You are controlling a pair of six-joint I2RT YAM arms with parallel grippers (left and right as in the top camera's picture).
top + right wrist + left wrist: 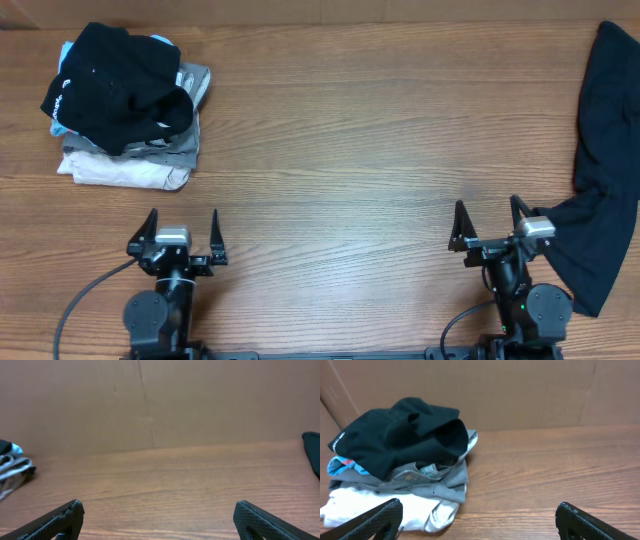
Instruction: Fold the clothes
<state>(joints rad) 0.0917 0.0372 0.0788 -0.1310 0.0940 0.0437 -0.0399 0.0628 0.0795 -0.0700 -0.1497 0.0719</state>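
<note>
Fingers spread wide and holding nothing, the left gripper (184, 220) faces a pile of clothes (130, 165) at the far left of the table (350, 130). The right gripper (487, 208), equally agape, sits just beside a black garment (605, 150). The pile's lower pieces look folded, but its black top piece (120, 85) is bunched. The black garment sprawls unfolded, its long axis running far to near along the right edge, so folding it appears left.

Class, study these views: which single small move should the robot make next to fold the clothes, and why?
Probably swing the right gripper, its fingers open and empty, toward the black garment lying unfolded at the right edge of the table; it is the nearest loose piece.
</note>
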